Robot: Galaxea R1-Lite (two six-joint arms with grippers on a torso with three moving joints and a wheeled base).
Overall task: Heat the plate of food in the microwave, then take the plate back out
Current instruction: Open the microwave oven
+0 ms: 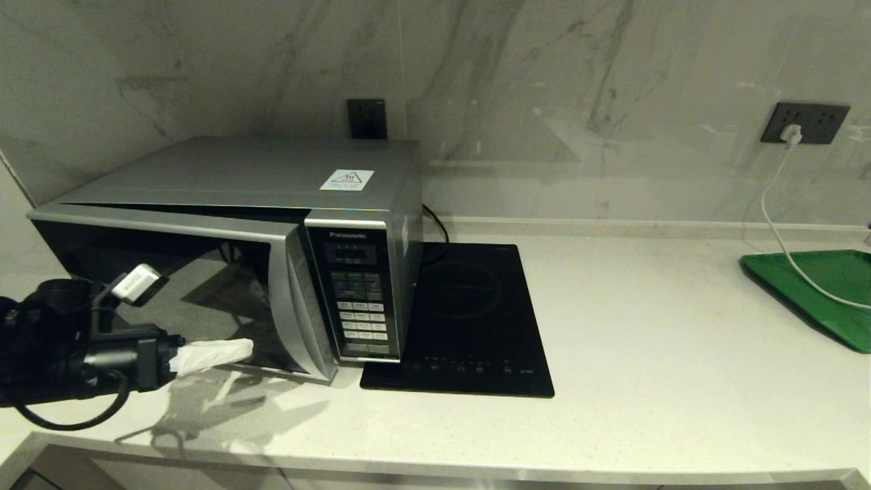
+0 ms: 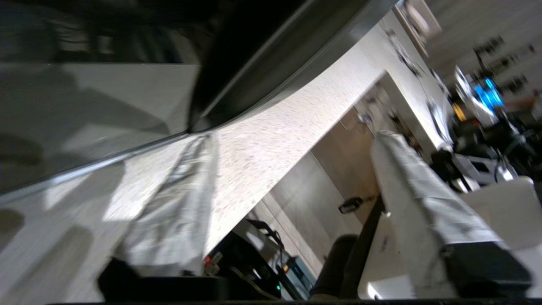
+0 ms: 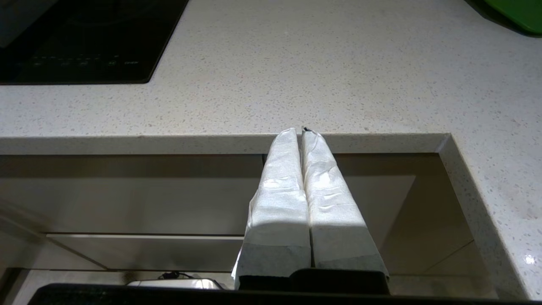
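The left claw [image 1: 224, 352], fingers apart and empty, lies level just in front of the microwave [image 1: 258, 231] door's lower edge, pointing toward its handle side.

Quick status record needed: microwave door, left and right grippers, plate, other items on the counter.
microwave: door ajar, swung partway out
left gripper: in front of the door's lower edge, fingers apart, holding nothing
right gripper: parked below the counter edge, fingers together, empty
plate of food: not visible in any view
induction hob: beside the microwave
green tray: far right of the counter
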